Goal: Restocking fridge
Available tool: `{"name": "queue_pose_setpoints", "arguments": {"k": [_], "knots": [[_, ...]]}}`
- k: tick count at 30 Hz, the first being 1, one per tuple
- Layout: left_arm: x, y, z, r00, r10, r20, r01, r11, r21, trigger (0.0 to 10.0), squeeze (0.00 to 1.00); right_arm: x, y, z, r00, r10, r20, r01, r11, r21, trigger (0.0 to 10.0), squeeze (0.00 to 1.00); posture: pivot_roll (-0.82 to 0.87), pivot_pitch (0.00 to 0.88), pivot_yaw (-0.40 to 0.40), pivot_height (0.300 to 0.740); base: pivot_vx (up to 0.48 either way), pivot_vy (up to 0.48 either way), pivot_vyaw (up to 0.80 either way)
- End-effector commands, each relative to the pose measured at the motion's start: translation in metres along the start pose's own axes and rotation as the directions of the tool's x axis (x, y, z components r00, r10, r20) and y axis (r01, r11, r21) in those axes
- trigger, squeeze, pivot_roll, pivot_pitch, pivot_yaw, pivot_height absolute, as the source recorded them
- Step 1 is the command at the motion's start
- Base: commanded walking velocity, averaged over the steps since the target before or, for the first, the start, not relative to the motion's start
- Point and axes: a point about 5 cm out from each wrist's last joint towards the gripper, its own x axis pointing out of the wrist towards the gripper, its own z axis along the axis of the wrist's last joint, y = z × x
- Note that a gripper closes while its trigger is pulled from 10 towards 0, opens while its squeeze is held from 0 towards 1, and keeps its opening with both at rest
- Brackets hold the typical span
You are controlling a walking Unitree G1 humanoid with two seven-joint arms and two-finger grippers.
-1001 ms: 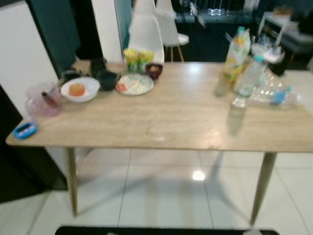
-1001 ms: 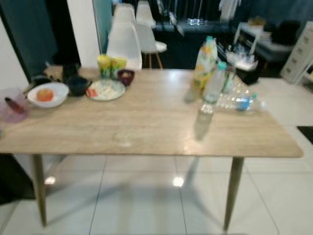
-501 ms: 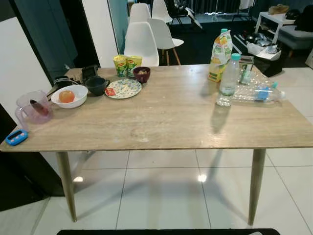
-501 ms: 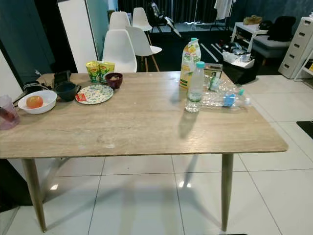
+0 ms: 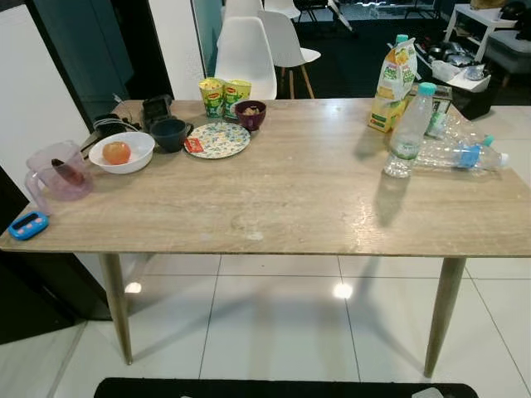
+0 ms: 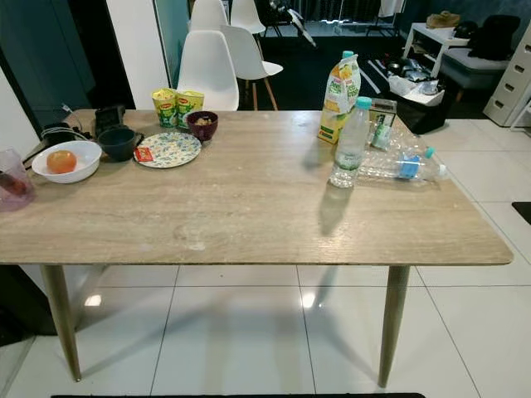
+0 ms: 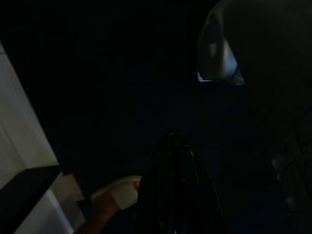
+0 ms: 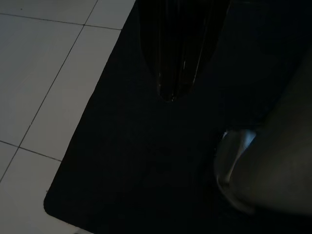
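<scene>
**Table laid with groceries, arms not yet raised**

Table [image 5: 282, 199] of pale wood stands before the robot on white tiles, with a white chair [image 5: 245, 51] behind it. On its right part stand a juice carton [image 5: 392, 84] and, just in front of it, an upright water bottle [image 5: 410, 131]; a second bottle [image 5: 460, 155] lies on its side beside that one. These look like the things to go into the fridge, and no fridge can be made out from here.

On the left part are a pink jug [image 5: 56, 172] near the edge, a white bowl [image 5: 122, 152] holding an orange fruit, a patterned plate [image 5: 217, 139], a dark cup [image 5: 170, 133], a small maroon bowl [image 5: 250, 114] and two yellow-green packets [image 5: 222, 95].

The left gripper [image 7: 170, 146] hangs in the dark, fingers pressed together. The right gripper [image 8: 170, 92] hangs over a black mat [image 8: 146, 161], fingers likewise closed on nothing.

Risks, as I judge them — the upright bottle is tall and narrow and could topple if nudged by a reach for the carton behind it; the lying bottle could roll off the near edge. The open middle of the table leaves the approach free.
</scene>
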Motion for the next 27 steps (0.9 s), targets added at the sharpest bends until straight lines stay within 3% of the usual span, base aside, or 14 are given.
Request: {"name": "queue_pose_setpoints", "arguments": {"k": [1, 13, 23, 27], "knots": [[0.003, -0.011, 0.034, 0.991, -0.013, 0.136, 0.014, 1.000, -0.007, 10.0, 0.00, 0.000, -0.003, 0.001, 1.000, -0.007, 0.004, 0.007, 1.000, 0.008, 10.0, 0.00, 0.01, 0.000, -0.033, 0.740, 0.000, -0.450, 0.00], [0.002, -0.007, 0.036, 0.990, 0.005, 0.143, -0.003, 1.000, -0.014, 10.0, 0.00, 0.000, -0.002, 0.002, 1.000, -0.006, 0.006, 0.006, 1.000, 0.000, 10.0, 0.00, 0.01, 0.000, -0.034, 0.740, 0.000, -0.395, 0.00], [0.002, -0.004, 0.037, 0.989, 0.016, 0.146, -0.014, 1.000, -0.014, 10.0, 0.00, 0.000, -0.002, 0.003, 1.000, -0.004, 0.006, 0.004, 1.000, 0.001, 10.0, 0.00, 0.01, 0.000, -0.034, 0.740, 0.000, 0.000, 0.00], [0.001, 0.000, 0.036, 0.988, 0.040, 0.150, -0.032, 0.998, -0.053, 10.0, 0.00, 0.000, -0.003, 0.002, 1.000, -0.005, 0.005, 0.005, 1.000, 0.002, 10.0, 0.00, 0.01, 0.000, -0.035, 0.740, 0.000, 0.000, 0.00]]}}
